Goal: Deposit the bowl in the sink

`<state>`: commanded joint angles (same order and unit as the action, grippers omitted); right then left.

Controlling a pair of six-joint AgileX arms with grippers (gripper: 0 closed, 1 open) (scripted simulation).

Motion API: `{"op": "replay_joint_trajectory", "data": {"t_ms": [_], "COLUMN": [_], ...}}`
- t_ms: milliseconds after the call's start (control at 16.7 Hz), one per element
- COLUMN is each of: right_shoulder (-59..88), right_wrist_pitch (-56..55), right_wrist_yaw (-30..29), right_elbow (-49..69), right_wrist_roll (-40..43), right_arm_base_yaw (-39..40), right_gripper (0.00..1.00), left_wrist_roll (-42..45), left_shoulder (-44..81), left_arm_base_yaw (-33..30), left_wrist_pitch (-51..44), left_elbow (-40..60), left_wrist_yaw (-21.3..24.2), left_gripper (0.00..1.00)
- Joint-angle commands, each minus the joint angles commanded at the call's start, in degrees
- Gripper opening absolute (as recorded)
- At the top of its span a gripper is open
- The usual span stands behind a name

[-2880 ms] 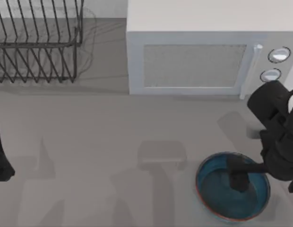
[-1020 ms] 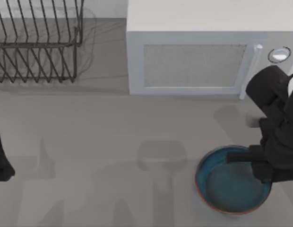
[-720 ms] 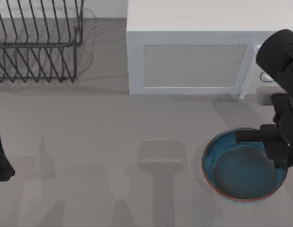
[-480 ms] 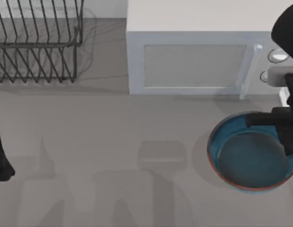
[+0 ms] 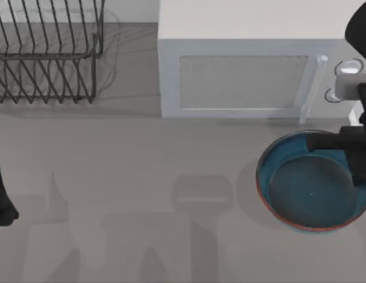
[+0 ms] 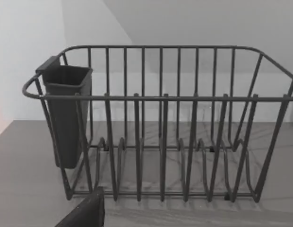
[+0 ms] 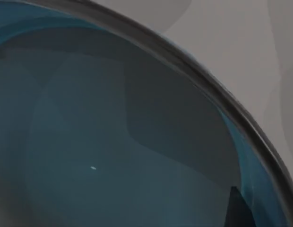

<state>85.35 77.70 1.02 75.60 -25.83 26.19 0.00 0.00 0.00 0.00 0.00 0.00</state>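
The bowl [image 5: 301, 194] is seen at the right side of the surface [image 5: 141, 177], just in front of the white microwave [image 5: 242, 71]. It is round and shallow, with a glossy teal-blue inside, a darker flat bottom and a thin reddish-brown rim. It is turned open side up. Its far right rim is overlapped by the right claw [image 5: 348, 147]. In the right wrist view the teal interior [image 7: 113, 142] and curved rim are shown close up.
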Motion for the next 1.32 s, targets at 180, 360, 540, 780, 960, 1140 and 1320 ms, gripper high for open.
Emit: {"op": "replay_joint_trajectory", "data": {"t_ms": [180,360,540,780,960,1140,1320], "right_shoulder": [-2.63,-4.83,-5.43,-4.97,-4.05,-2.73,-1.18], "right_wrist_pitch": [-7.14,-19.65,-37.36,-66.27,-87.94,-106.32,-119.51], "right_wrist_yaw": [3.93,9.46,15.19,21.66,24.84,26.53,27.41], "right_elbow": [-0.4,-2.04,-5.23,-12.66,-20.31,-28.59,-35.77], "right_wrist_roll": [2.14,5.05,8.16,12.77,16.44,19.88,22.69], "right_arm_base_yaw": [-0.32,-2.32,-6.65,-17.02,-27.25,-38.0,-47.67], "right_gripper": [0.0,0.0,0.0,0.0,0.0,0.0,0.0], "left_wrist_roll": [0.0,0.0,0.0,0.0,0.0,0.0,0.0], "left_shoulder": [0.0,0.0,0.0,0.0,0.0,0.0,0.0], "left_arm_base_yaw": [0.0,0.0,0.0,0.0,0.0,0.0,0.0], "left_wrist_pitch": [0.0,0.0,0.0,0.0,0.0,0.0,0.0], "left_elbow": [0.0,0.0,0.0,0.0,0.0,0.0,0.0], "left_wrist_yaw": [0.0,0.0,0.0,0.0,0.0,0.0,0.0], "left_gripper": [1.0,1.0,1.0,1.0,1.0,1.0,1.0]}}
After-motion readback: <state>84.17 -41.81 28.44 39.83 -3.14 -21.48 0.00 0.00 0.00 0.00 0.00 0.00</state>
